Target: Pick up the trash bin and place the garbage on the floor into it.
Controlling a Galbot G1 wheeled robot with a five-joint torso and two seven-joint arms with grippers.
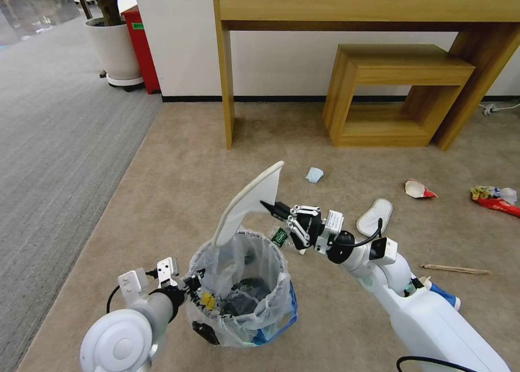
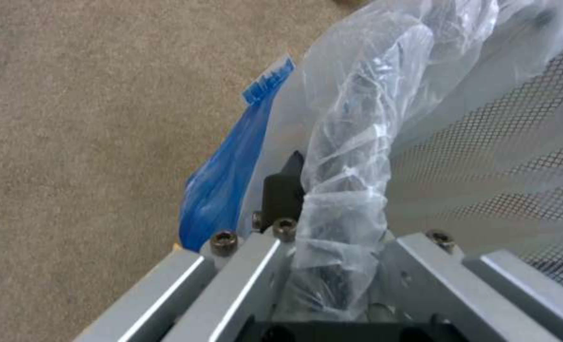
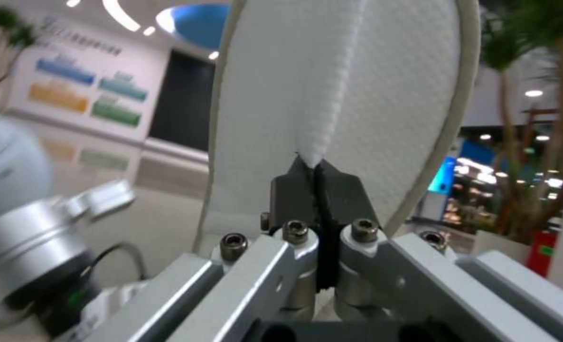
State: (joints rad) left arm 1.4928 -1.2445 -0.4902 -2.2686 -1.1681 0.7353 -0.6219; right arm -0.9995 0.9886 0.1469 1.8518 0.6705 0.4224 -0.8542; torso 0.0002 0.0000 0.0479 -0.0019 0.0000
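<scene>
Right gripper (image 1: 269,207) pinching white slipper (image 1: 250,201) above trash bin (image 1: 241,291), left gripper (image 1: 190,286) clamped on its rim.

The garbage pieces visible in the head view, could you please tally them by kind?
White slippers: 2, one in the right pincer above the trash bin, one on the floor
Crushed cup: 1
Light-blue mask: 1
Red wrapper: 1
Wooden stick: 1
Green packet: 1
Blue-and-white item: 1
Total: 8
</scene>
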